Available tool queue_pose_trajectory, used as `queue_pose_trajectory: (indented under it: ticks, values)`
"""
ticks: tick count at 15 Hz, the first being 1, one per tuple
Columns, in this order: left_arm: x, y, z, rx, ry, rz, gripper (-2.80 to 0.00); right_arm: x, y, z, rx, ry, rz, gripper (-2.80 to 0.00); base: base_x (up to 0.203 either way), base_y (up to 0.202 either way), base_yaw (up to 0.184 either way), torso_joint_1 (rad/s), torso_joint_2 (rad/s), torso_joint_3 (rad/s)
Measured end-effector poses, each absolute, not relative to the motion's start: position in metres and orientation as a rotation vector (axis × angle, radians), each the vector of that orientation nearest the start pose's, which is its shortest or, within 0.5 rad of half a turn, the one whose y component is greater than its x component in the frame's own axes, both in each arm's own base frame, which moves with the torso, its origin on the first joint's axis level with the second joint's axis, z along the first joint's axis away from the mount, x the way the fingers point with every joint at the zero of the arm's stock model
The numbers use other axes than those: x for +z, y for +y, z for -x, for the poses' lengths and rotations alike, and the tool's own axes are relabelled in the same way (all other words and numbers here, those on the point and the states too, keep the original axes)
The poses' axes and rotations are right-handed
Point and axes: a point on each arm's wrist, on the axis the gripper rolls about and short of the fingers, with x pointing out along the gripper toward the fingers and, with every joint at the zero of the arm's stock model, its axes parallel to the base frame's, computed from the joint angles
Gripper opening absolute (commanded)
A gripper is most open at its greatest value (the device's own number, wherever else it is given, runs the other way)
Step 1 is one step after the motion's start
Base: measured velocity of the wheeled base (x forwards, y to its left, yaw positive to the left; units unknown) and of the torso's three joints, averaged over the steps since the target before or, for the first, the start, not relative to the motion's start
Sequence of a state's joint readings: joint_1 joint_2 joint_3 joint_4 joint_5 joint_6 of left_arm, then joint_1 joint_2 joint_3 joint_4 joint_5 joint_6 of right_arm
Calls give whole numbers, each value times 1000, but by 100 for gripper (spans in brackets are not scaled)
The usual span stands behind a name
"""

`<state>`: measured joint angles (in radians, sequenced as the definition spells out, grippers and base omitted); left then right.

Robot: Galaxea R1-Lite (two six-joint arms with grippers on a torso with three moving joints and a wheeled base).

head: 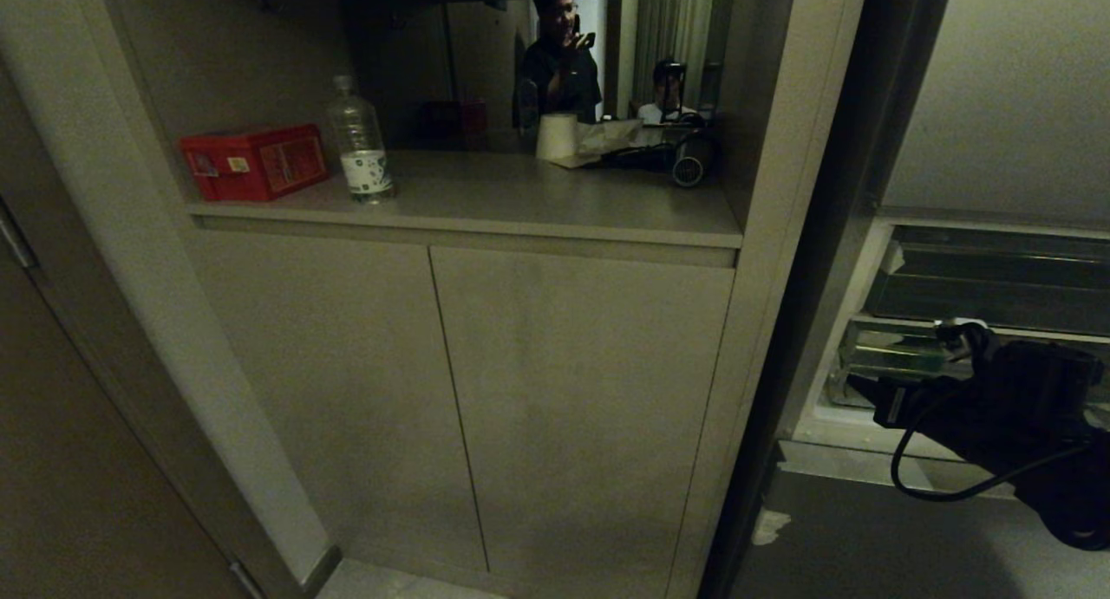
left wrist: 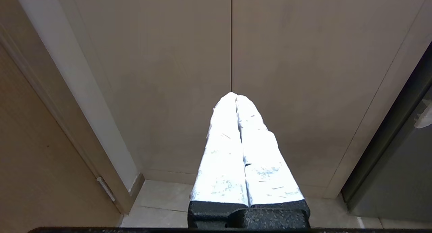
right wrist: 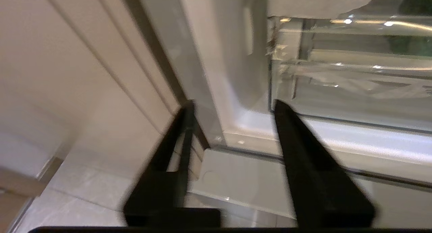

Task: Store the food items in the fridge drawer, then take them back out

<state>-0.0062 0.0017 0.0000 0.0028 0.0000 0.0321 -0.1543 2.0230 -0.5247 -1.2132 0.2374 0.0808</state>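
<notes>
At the right edge of the head view the fridge stands open, and the clear fridge drawer (head: 889,358) sits low inside it, under a darker, flatter tray (head: 989,297). My right gripper (head: 863,387) hangs in front of the fridge's lower left corner. Seen from the right wrist, that gripper (right wrist: 233,105) is open with nothing between its black fingers (right wrist: 303,158). The drawer's transparent front (right wrist: 354,91) lies just beyond one fingertip. I cannot make out any food items. My left gripper (left wrist: 233,95) is shut, its white fingers pressed together, pointing at the cabinet doors (left wrist: 168,74).
A shelf above the cabinet doors (head: 520,391) holds a red box (head: 254,161), a water bottle (head: 360,144), a white cup (head: 557,136) and a hair dryer (head: 689,166). A mirror behind reflects two people. A grey panel (head: 867,538) lies below the fridge opening.
</notes>
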Motion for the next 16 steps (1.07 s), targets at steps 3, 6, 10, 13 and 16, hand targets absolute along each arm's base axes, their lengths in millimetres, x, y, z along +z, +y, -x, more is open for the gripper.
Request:
queue_pose_trajectory:
  ticks: [3,6,10,13,16]
  values:
    - [75,0,23,-6,4,-32,-280,67,-45,-322,70,287,-135,0,0,0,0,0,0,0]
    - [75,0,23,-6,4,-32,-280,64,-49,-330,58,282,-134,0,0,0,0,0,0,0]
    - [75,0,23,-6,4,-32,-280,63,-53,-334,-9,274,-119,0,0,0,0,0,0,0]
    - [75,0,23,-6,4,-32,-280,65,-55,-335,-48,239,-111,0,0,0,0,0,0,0]
    - [75,0,23,-6,4,-32,-280,66,-57,-336,-80,149,-91,0,0,0,0,0,0,0]
